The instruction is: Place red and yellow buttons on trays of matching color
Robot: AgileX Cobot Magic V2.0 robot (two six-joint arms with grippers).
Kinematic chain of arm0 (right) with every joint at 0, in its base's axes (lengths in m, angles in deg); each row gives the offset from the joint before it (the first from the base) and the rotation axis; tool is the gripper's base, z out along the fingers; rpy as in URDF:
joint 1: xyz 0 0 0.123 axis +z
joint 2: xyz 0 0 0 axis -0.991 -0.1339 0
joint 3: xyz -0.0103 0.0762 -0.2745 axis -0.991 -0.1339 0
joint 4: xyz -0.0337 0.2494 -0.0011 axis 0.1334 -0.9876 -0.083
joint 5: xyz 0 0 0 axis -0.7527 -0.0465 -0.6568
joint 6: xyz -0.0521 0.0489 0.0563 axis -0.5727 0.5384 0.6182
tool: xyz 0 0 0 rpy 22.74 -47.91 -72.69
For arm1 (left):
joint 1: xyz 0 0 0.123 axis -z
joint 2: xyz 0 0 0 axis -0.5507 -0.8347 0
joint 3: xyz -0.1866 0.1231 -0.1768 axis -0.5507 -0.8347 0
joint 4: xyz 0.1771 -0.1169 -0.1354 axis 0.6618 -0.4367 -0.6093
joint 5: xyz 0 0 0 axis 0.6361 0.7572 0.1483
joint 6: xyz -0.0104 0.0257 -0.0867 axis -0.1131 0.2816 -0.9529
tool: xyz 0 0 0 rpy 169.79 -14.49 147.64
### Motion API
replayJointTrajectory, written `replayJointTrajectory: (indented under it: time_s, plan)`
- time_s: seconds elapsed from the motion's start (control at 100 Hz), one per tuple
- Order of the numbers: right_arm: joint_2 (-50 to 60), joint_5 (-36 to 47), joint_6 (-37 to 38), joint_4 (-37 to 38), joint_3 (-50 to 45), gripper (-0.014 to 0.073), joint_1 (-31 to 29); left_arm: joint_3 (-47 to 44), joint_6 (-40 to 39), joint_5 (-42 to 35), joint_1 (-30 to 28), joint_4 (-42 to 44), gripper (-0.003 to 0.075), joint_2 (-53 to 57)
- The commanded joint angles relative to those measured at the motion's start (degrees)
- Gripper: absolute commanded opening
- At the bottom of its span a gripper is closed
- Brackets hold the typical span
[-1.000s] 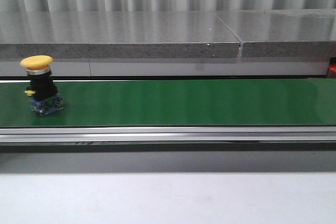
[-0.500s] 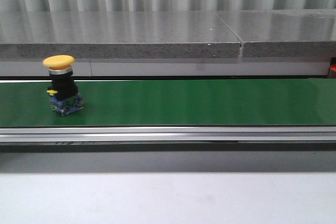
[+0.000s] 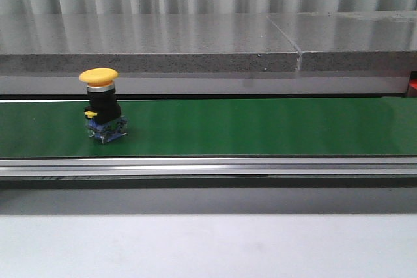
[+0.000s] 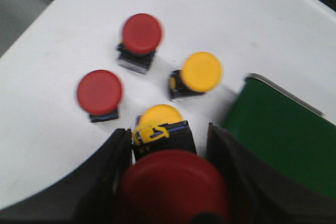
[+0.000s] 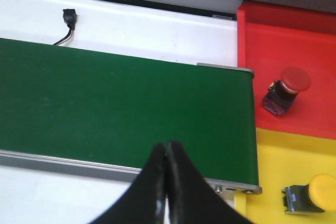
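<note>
Yellow button upright on green conveyor belt; left gripper clamping red button, right gripper clenched, holding nothing

Green belt carries upright yellow button

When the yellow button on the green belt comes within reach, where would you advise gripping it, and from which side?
Grip the yellow button by its black body just under the cap, coming down from above with one finger on each side. It stands upright on the belt; the domed cap is wider than the body, so it would likely slip in the fingers, whereas the blocky body offers flatter sides.
</note>
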State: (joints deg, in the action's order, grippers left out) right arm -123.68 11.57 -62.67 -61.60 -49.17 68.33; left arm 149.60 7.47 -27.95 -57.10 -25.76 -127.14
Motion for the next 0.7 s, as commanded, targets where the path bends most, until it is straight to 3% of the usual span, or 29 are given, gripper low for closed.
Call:
replayJointTrajectory:
  time_s: [0.0,0.24,0.69]
  plan:
    - [0.38,3.42,-0.66,-0.91,1.39,-0.0071,0.26,5.22,2.46,2.75,4.12,-1.05,-0.0020,1.61]
    - [0.38,3.42,-0.66,-0.91,1.39,-0.0071,0.26,9.05,4.71,6.78,11.26,-0.30,-0.0020,-1.90]
    - [0.38,3.42,-0.66,-0.91,1.39,-0.0071,0.26,9.05,4.92,9.42,11.52,2.03,-0.0020,-8.82]
